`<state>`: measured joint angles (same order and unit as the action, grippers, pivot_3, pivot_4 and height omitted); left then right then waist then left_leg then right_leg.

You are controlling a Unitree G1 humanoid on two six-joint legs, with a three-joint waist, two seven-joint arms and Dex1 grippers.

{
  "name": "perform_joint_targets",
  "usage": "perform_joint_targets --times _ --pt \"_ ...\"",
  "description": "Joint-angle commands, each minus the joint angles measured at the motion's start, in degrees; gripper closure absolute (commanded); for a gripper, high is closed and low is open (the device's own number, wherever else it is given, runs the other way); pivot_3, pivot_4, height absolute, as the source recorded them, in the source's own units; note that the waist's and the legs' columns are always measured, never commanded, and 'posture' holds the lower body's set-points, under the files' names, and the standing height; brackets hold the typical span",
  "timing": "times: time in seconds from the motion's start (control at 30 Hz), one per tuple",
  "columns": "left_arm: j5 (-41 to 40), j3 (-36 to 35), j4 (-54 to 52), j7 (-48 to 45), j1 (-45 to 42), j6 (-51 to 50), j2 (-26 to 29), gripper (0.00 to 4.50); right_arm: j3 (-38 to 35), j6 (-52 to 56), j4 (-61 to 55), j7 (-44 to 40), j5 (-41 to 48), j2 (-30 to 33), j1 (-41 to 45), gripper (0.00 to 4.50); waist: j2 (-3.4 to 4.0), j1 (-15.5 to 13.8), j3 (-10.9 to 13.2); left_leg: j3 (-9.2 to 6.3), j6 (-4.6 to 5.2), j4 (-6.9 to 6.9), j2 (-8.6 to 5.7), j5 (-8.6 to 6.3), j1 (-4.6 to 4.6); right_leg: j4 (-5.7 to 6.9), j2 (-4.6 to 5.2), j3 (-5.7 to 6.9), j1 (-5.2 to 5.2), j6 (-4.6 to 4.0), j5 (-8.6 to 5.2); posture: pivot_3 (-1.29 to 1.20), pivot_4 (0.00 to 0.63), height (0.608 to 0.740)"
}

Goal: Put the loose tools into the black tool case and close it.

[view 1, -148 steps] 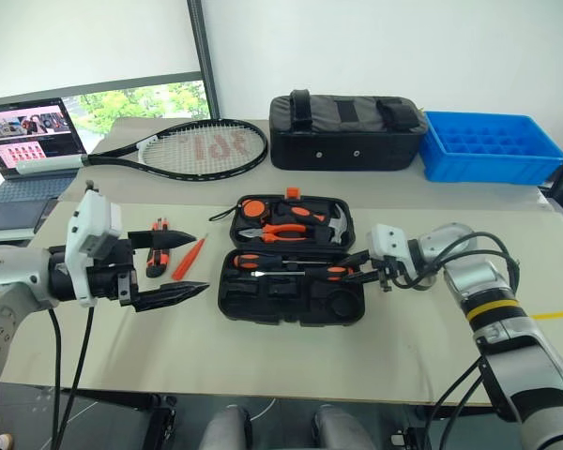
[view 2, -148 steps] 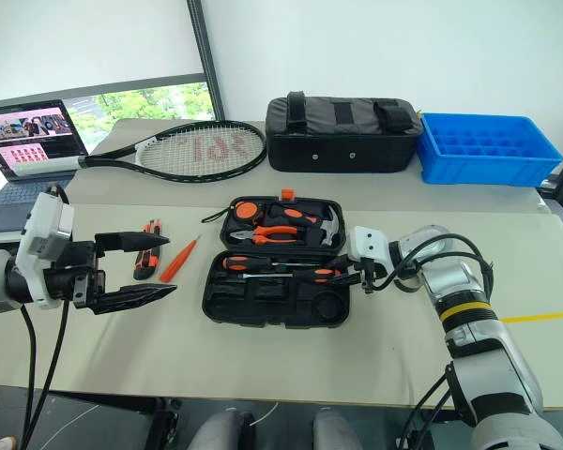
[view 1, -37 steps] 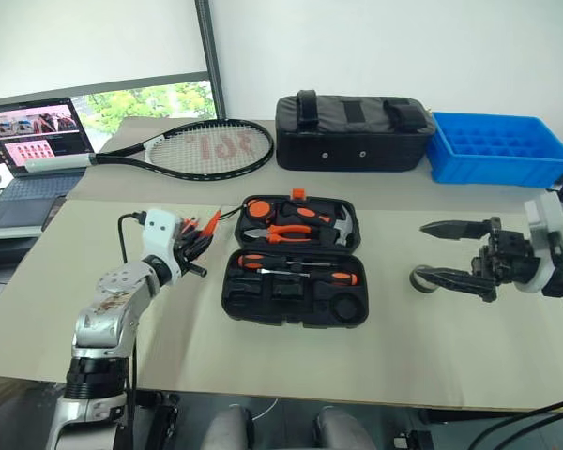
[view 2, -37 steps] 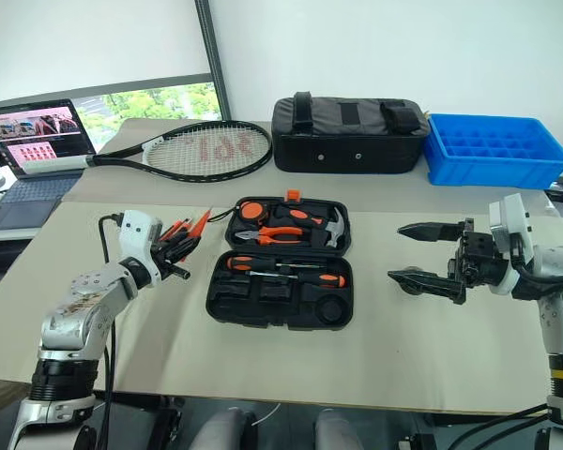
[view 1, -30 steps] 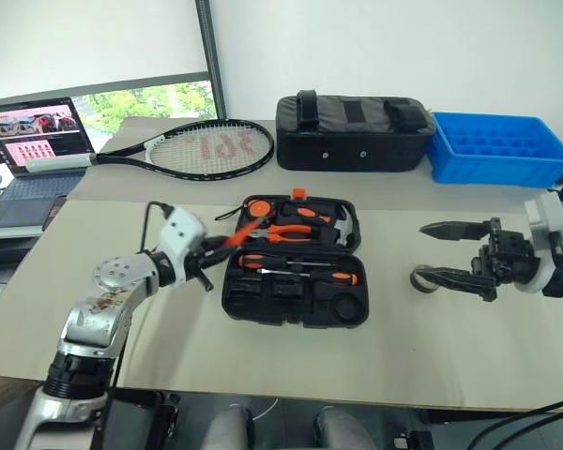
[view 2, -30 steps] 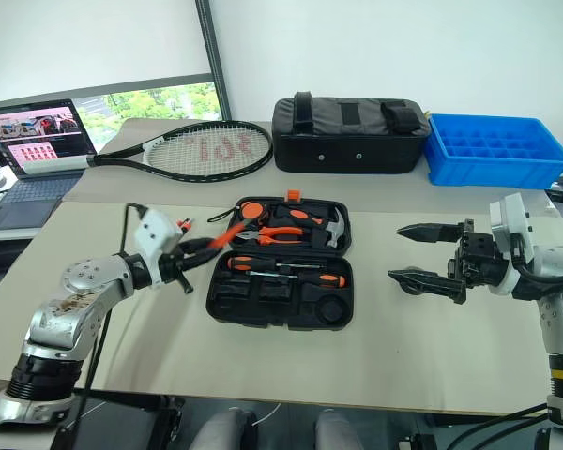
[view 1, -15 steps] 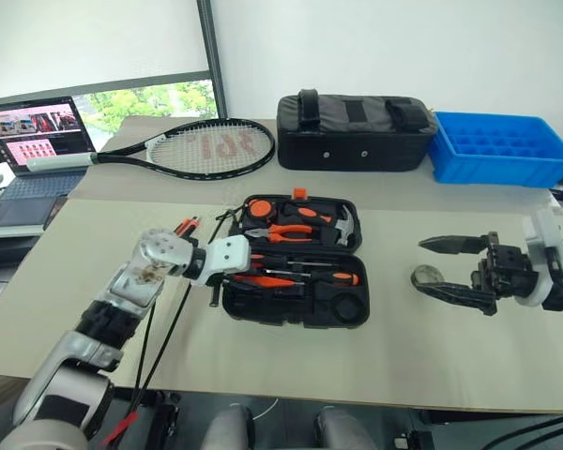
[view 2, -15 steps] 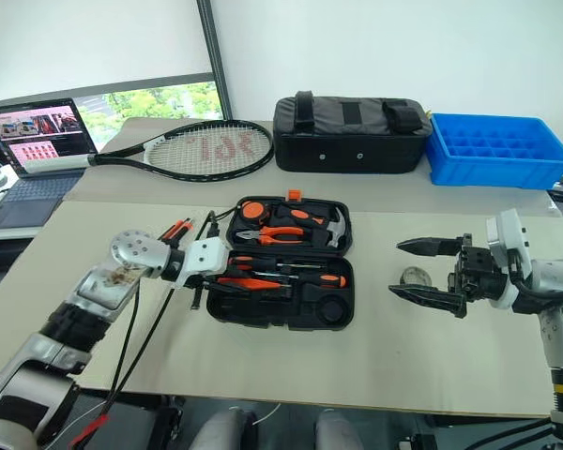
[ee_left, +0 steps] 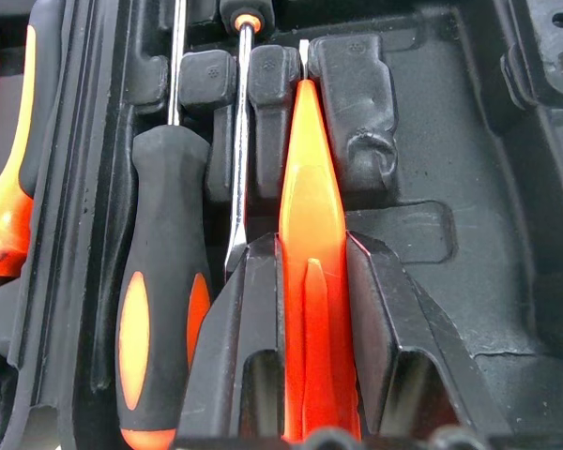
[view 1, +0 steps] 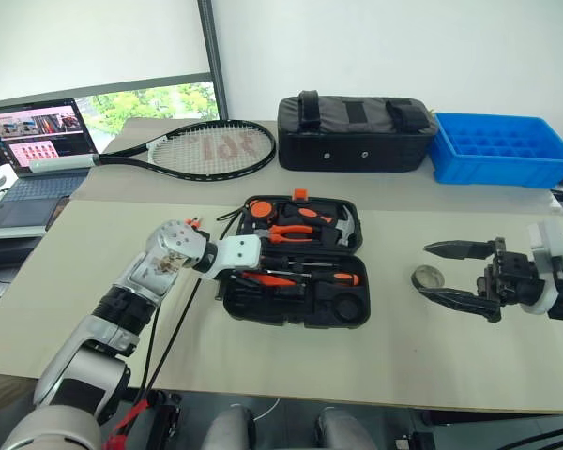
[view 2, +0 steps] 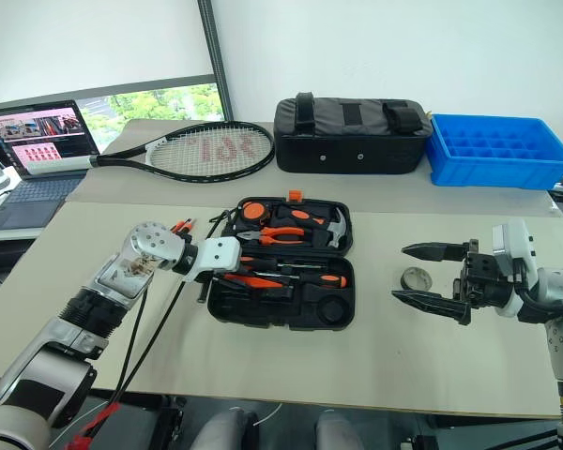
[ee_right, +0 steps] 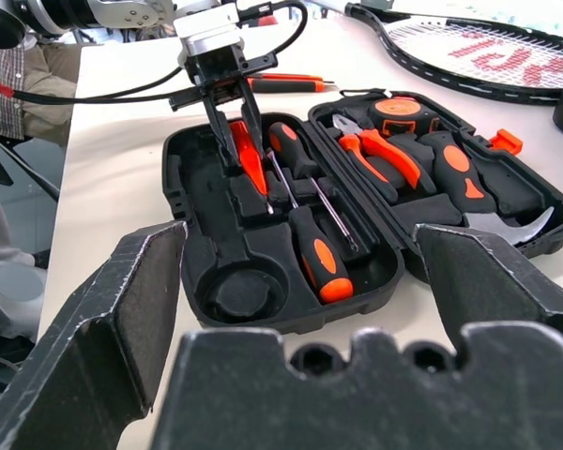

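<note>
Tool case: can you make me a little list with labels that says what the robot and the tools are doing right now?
case: black tool case lies open on the table
left fingers: left gripper shut on the slim orange pointed tool, holding it over a slot in the case
right fingers: right gripper open, holding nothing, right of the case
already in case: two screwdrivers
not in case: small light grey tape roll, on the table by the right gripper; utility knife, on the table beyond the case

- Left arm (view 1: 122, 305) on my feed — silver metal links, scuffed round joint, black cables trailing
- White wrist housings on both
- Right gripper (view 2: 430, 275) — black pointed fingers (view 2: 428, 250), rough-textured pads
</note>
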<state>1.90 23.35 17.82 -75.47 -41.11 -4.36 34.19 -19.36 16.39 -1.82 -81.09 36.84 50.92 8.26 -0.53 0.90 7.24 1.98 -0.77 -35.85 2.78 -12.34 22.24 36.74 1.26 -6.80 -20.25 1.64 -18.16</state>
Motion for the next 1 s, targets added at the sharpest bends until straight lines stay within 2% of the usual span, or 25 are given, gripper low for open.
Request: perform_joint_targets --times 0.03,0.17,0.2,0.23,0.27,0.4,0.5,0.77,0.8,1.0 --pt "-1.3 -1.0 -2.1 -0.3 0.5 -2.3 -0.7 2.87 -1.1 -1.9 -0.8 -0.2 0.4 0.1 1.1 0.0 0.0 0.0 0.0 0.0 0.0 0.0 0.0 0.0 0.0 0.0 0.0 0.0 0.0 0.0 0.0 0.0 0.15 0.708" --pt "-2.1 -3.3 -2.7 2.0 0.0 -2.2 -1.7 1.36 -0.8 -2.1 -0.5 -0.3 0.3 0.3 1.4 0.0 -0.01 0.0 0.0 0.0 0.0 -0.01 0.01 0.0 0.02 0.01 0.0 0.0 -0.01 0.0 0.0 0.0 0.15 0.708" --pt "-3.4 -4.3 -3.4 2.2 -0.1 -2.6 -1.8 1.19 -0.6 -2.2 -0.4 -0.3 0.2 0.4 1.5 0.0 -0.02 0.0 0.0 0.0 0.0 -0.01 0.01 0.0 0.02 0.01 0.0 0.0 -0.01 0.0 0.0 0.0 0.15 0.708" --pt "-4.5 -5.5 -4.2 2.6 0.0 -2.4 -2.1 0.75 -0.5 -2.3 -0.3 -0.3 0.1 0.4 1.6 0.0 -0.03 0.0 0.0 -0.01 0.0 -0.03 0.0 0.0 0.02 0.03 0.0 0.01 -0.01 0.0 0.0 0.0 0.15 0.708" --pt "-5.9 -6.7 -5.3 2.5 0.2 -3.2 -2.1 0.53 -0.4 -2.4 -0.2 -0.3 0.0 0.5 1.7 0.0 -0.03 0.0 0.0 -0.01 0.0 -0.03 0.01 0.0 0.02 0.03 0.0 0.01 -0.01 0.0 0.0 0.0 0.15 0.708" --pt "-11.7 -10.9 -10.6 1.6 1.9 -6.4 -1.2 0.53 -0.3 -2.4 -0.3 -0.2 -0.1 0.7 1.7 0.0 0.03 0.0 0.0 -0.02 0.0 -0.02 0.02 0.0 0.03 0.02 0.0 0.01 -0.02 0.0 0.0 0.0 0.15 0.708" --pt "-15.0 -13.6 -12.2 2.8 3.4 -8.1 -2.3 1.24 -0.2 -2.3 -0.2 -0.2 -0.1 0.8 2.0 0.0 0.04 0.0 0.0 -0.02 0.0 -0.02 0.02 0.0 0.02 0.02 0.0 0.02 -0.01 0.0 0.0 0.0 0.15 0.708" --pt "-12.2 -12.8 -6.1 6.5 7.3 -0.1 -5.2 4.27 0.3 -2.2 -0.2 -0.3 -0.5 0.6 2.7 0.0 0.1 -0.1 -0.1 -0.04 0.0 -0.06 0.01 0.0 0.0 0.05 0.0 0.02 0.01 0.0 0.0 0.0 0.15 0.708" --pt "-12.1 -12.6 -5.1 6.5 7.3 0.3 -5.7 4.4 0.4 -2.1 -0.2 -0.3 -0.5 0.6 2.8 0.0 0.1 -0.1 -0.1 -0.04 0.0 -0.06 0.01 0.0 0.0 0.04 0.0 0.02 0.01 0.0 0.01 0.0 0.15 0.708" --pt "-12.1 -12.1 1.2 5.4 6.9 2.8 -7.8 4.4 0.2 -2.1 -0.4 -0.3 -0.5 0.7 2.7 0.0 0.15 -0.1 -0.1 -0.04 0.0 -0.05 0.0 0.0 0.02 0.02 0.0 0.02 0.0 0.0 0.01 0.0 0.15 0.708"
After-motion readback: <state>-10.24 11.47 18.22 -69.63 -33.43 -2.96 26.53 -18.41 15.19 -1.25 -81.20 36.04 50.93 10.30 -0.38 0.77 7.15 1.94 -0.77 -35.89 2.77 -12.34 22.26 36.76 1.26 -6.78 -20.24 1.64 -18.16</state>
